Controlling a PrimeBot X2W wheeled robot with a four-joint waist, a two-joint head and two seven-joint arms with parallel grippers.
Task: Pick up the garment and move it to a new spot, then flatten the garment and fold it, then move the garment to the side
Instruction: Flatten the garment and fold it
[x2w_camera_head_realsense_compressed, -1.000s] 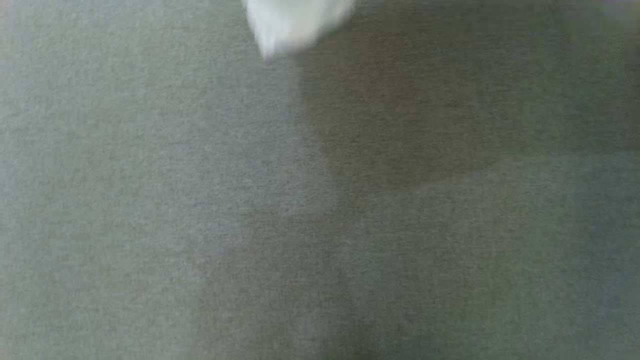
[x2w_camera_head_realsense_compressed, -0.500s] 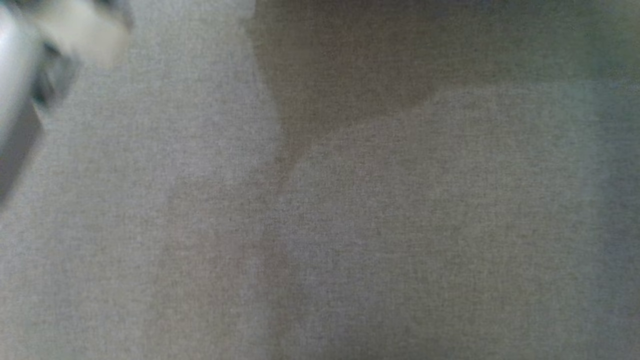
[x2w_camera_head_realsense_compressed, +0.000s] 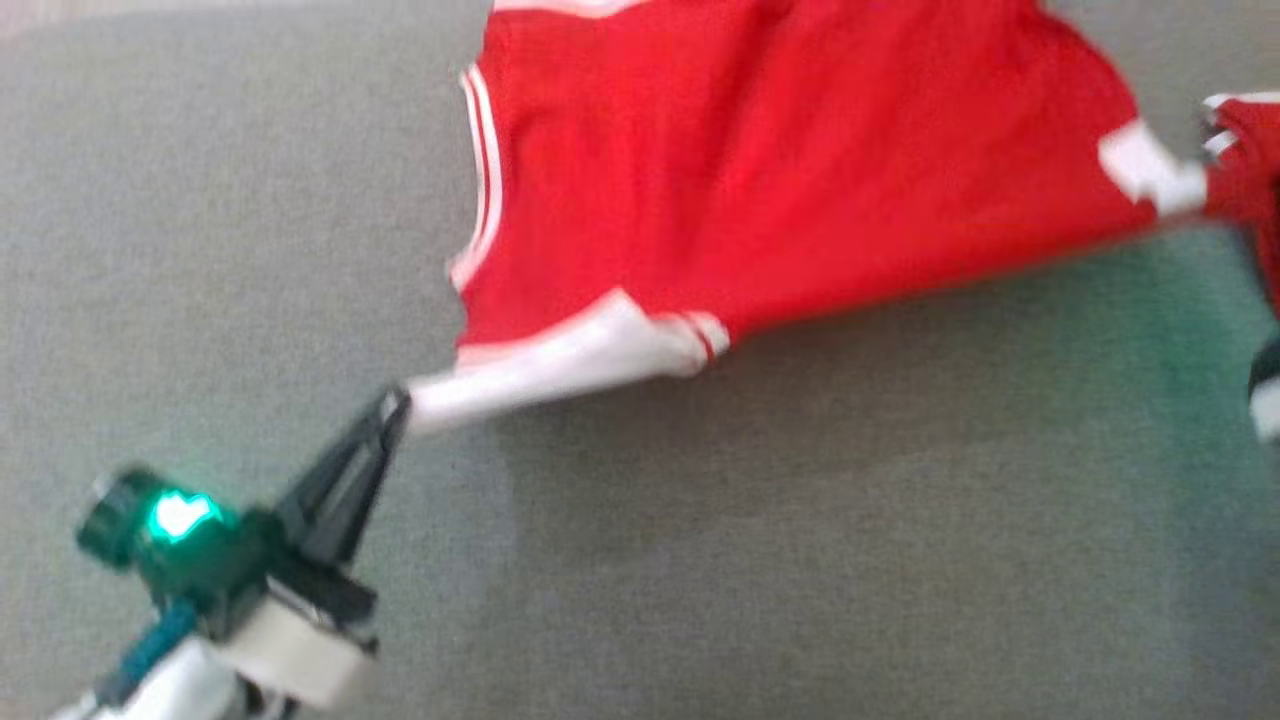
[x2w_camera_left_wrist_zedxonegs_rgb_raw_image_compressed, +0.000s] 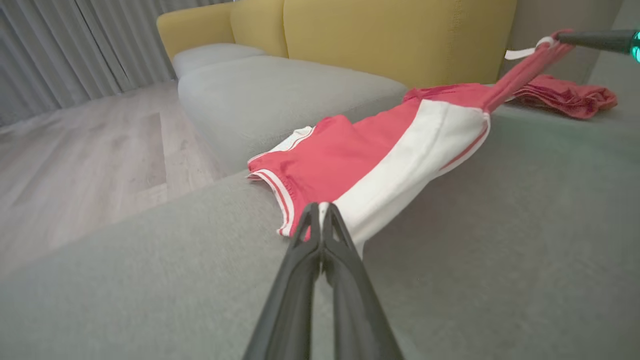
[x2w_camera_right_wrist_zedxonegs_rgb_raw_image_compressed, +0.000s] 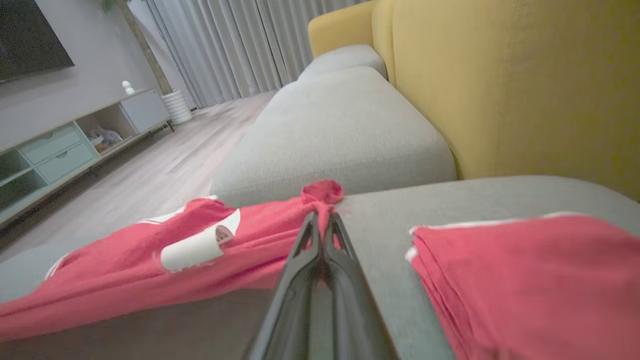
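Two ends of garment (x2w_camera_head_realsense_compressed: 800, 180) pinched tight, left gripper (x2w_camera_head_realsense_compressed: 398, 405) on white band, right gripper (x2w_camera_right_wrist_zedxonegs_rgb_raw_image_compressed: 320, 220) opposite

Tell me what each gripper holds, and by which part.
Both hold the red garment: the left gripper pinches its white-banded corner, the right gripper a bunched red corner opposite.

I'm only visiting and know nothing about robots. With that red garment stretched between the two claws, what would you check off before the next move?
1. Is the left gripper clamped on the garment at its white band? Ok.
2. Is the right gripper clamped on the bunched red end? Ok.
3. Is the cloth pulled taut between them? Ok.
4. Is there bare grey cushion below to lay it on? Ok.
5. Is there enough room beside the folded red pile, which lies close to the right gripper? Cannot tell.
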